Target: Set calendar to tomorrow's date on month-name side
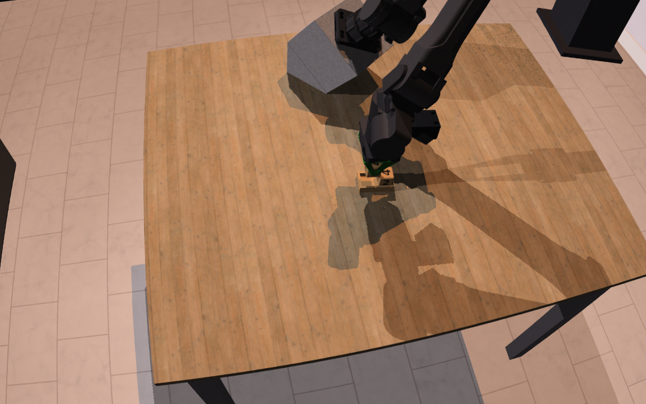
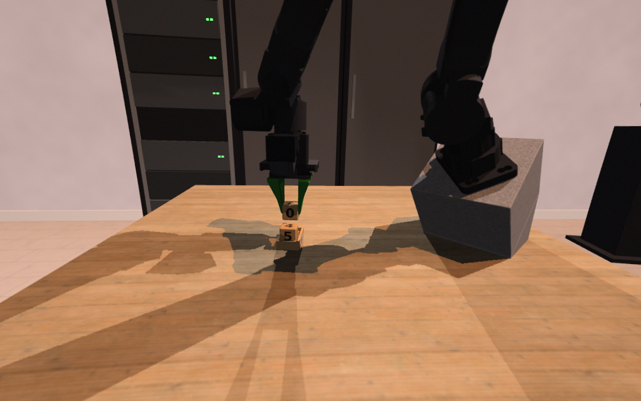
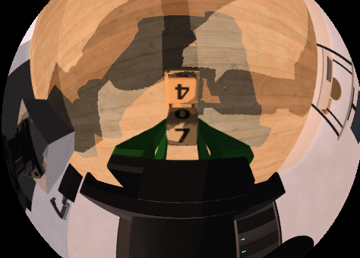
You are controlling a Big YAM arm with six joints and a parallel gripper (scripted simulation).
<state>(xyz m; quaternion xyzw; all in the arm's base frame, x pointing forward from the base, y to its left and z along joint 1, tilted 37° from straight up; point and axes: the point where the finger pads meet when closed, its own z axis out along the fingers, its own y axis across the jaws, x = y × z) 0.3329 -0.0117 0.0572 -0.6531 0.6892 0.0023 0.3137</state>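
Note:
My gripper (image 2: 291,208) (image 3: 182,121) is shut on a wooden cube (image 2: 290,212) (image 3: 182,135). That cube shows an upright 0 towards the exterior camera and a 7 on another face in the wrist view. It hangs above the table, over or behind the tray. A second cube (image 1: 386,175) (image 2: 288,232) (image 3: 182,91) sits at one end of the small wooden tray (image 1: 376,190) (image 2: 288,245). It shows 4 on top, an upright 5 towards the exterior camera and what looks like a sideways 2 towards the top camera. The month's name is not readable. The fingers largely hide the held cube in the top view.
The grey block (image 1: 315,60) (image 2: 467,219) (image 3: 57,140) under the arm's base stands on the wooden table (image 1: 224,200) (image 2: 412,323), well away from the tray. Arm shadows fall around the tray. Dark cabinets (image 2: 287,74) stand behind the table.

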